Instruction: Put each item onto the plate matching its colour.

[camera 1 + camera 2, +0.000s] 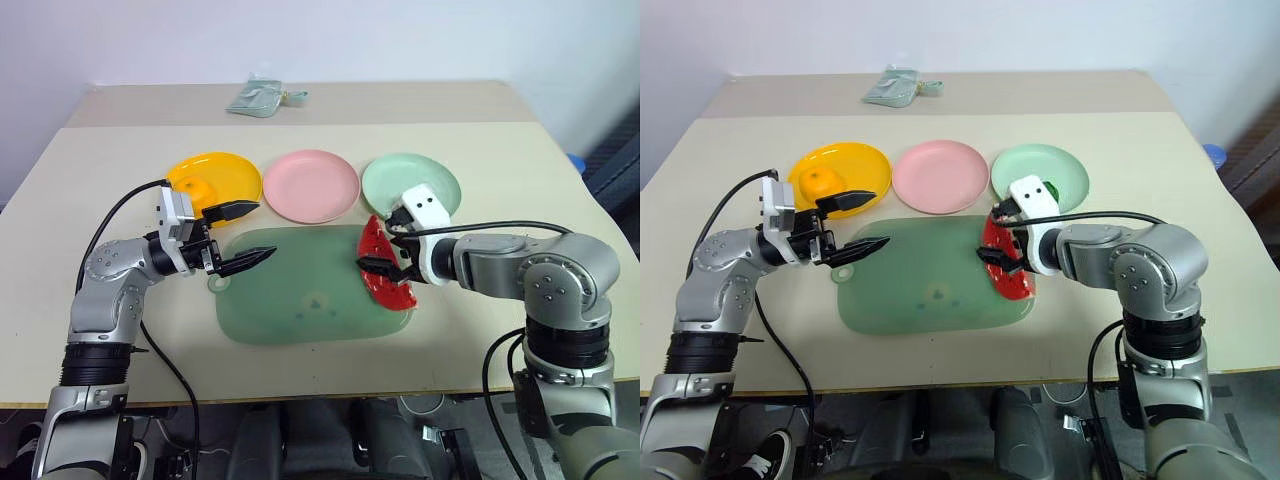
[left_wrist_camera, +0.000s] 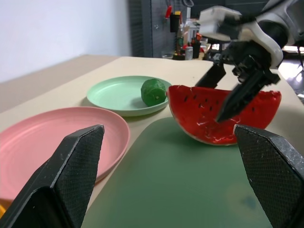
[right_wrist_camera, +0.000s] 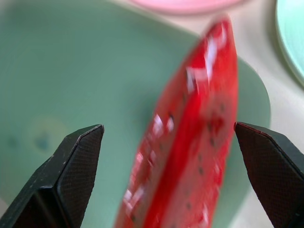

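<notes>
Two of the three toy foods look settled: the round orange fruit (image 1: 818, 181) lies on the yellow-orange round plastic plate (image 1: 232, 178), and the bumpy dark green lump (image 2: 153, 91) sits on the pale mint green round plate (image 2: 112, 93). What remains is the red watermelon wedge with green rind (image 1: 383, 268), standing on its rind at the right edge of the large translucent green cutting mat (image 1: 300, 290), which lies on the beige worktop (image 1: 100, 160).

The right claw (image 3: 171, 180) is released, its two black fingers spread wide and straddling the wedge. From the right wrist, the slice runs lengthwise up between the fingers, one flat red face toward each, so closing them would likely pinch it across its thin dimension. I cannot tell whether either finger touches it yet.

The pale pink round plate (image 1: 310, 185), still bare, lies beyond the mat and toward the robot's left of the wedge, between the other two plates. The right arm is plainly the nearer one.

The left claw (image 1: 238, 237) hovers released and empty over the mat's left edge, near the yellow-orange plate, well apart from the wedge.
</notes>
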Motion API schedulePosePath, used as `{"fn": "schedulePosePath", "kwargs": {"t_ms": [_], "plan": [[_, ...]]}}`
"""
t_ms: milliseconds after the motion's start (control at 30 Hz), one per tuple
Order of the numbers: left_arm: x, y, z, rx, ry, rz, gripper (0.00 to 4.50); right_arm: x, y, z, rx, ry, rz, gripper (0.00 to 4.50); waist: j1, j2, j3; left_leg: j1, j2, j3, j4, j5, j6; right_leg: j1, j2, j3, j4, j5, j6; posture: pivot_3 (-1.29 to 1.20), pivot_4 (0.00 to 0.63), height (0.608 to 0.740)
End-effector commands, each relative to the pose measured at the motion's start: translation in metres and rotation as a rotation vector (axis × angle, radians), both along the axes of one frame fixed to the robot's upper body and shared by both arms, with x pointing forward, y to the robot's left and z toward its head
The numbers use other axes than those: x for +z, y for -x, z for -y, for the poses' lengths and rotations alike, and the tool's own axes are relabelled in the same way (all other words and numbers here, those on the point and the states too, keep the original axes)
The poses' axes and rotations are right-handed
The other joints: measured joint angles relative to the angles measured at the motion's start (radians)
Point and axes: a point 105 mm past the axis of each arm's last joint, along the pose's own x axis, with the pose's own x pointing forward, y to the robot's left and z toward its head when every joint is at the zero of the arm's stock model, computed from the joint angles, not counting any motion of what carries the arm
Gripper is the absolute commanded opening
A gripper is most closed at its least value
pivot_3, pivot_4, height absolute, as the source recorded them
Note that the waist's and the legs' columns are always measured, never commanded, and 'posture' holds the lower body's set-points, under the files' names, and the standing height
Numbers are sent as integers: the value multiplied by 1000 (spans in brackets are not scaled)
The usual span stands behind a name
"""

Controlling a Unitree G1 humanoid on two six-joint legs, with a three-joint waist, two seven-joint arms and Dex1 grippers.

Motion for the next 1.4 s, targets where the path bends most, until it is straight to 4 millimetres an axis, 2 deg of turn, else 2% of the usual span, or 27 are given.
{"fn": "schedulePosePath", "kwargs": {"t_ms": [33, 67, 100, 233, 300, 400, 467, 633, 767, 867, 967, 1000, 1067, 1133, 1200, 1267, 1400], "plan": [[9, 3, 2, -8, 3, 42, 4500, 3, 7, -4, 47, 32, 22, 3985, -1, 0, 0, 0, 0, 0, 0, 0, 0, 0, 0, 0, 0, 0, 0, 0, 150, 740], [9, 4, 2, -10, -1, 43, 4500, 2, 8, -4, 52, 39, 20, 3736, -1, 0, 0, 0, 0, 0, 0, 0, 0, 0, 0, 0, 0, 0, 0, 0, 150, 740], [8, 4, 2, -11, -4, 43, 4500, 1, 9, -4, 54, 42, 18, 3303, -1, 0, 0, 0, 0, 0, 0, 0, 0, 0, 0, 0, 0, 0, 0, 0, 150, 740], [9, 4, 2, -9, -4, 45, 4500, 4, 6, -2, 49, 64, 28, 1339, -1, 0, 0, 0, 0, 0, 0, 0, 0, 0, 0, 0, 0, 0, 0, 0, 150, 740], [9, 4, 1, -4, -2, 44, 4500, 13, 0, -4, 45, 66, 70, 691, -1, 0, 0, 0, 0, 0, 0, 0, 0, 0, 0, 0, 0, 0, 0, 0, 150, 740], [12, 0, -3, 27, 15, 43, 4500, 45, -16, -15, 50, -3, 199, 691, -2, 0, 0, 0, 0, 0, 0, 0, 0, 0, 0, 0, 0, 0, 0, 0, 150, 740], [14, -3, -5, 52, 21, 55, 4500, 58, -25, -21, 48, -33, 251, 691, -4, 0, 0, 0, 0, 0, 0, 0, 0, 0, 0, 0, 0, 0, 0, 0, 150, 740], [18, -29, -13, 240, 19, 91, 4500, 84, -60, -50, 60, -72, 415, 691, -2, 0, 0, 0, 0, 0, 0, 0, 0, 0, 1, 0, 0, 0, 0, 0, 150, 740], [19, -38, -14, 324, 4, 129, 4500, 93, -96, -68, 43, -53, 554, 691, -3, 0, 0, 0, 0, 0, 0, 0, 0, 0, 1, 0, -1, 0, 0, 0, 150, 740], [13, -44, -20, 390, -7, 130, 4500, 92, -119, -88, 41, -116, 584, 691, -5, 0, 0, 0, 0, 1, -1, 0, 0, -1, 1, 0, -1, 0, 0, 0, 150, 740], [8, -40, -20, 398, 3, 124, 4500, 77, -134, -103, 69, -97, 600, 691, -8, 0, 0, 0, 0, 1, -1, 0, 0, -1, 1, 0, 0, 0, 0, 0, 150, 740], [8, -39, -19, 393, 7, 125, 4500, 71, -135, -109, 86, -141, 567, 691, -7, 0, 0, 0, 0, 1, -1, 0, 0, -1, 1, 0, -1, 0, 0, 0, 150, 740], [8, -36, -18, 391, 9, 132, 4500, 57, -135, -116, 115, -190, 508, 1589, -6, 0, 0, 0, 0, 1, -1, 0, 0, -1, 1, 0, -1, 0, 0, 0, 150, 740], [7, -34, -19, 392, 6, 136, 4500, 52, -137, -116, 115, -182, 515, 2377, -3, 0, 0, -1, 0, 1, -1, 0, 0, -1, 0, 0, -1, 0, 0, 0, 150, 740], [6, -33, -22, 396, 7, 140, 4500, 58, -142, -109, 93, -145, 573, 3381, -2, 0, 0, -1, 0, 1, -1, 0, 0, -1, 0, 0, 0, 0, 0, 0, 150, 740], [7, -31, -24, 392, 21, 137, 4500, 69, -141, -104, 87, -202, 588, 4298, -3, 0, 0, -1, 0, 1, -1, 0, 0, -1, 0, 0, 0, 0, 0, 0, 150, 740], [7, -30, -25, 378, 17, 140, 4500, 100, -134, -90, 86, -396, 647, 4298, -5, 1, 0, -1, 0, 1, -1, 0, 0, -1, 0, 0, 0, 0, 0, 0, 150, 740]]}}
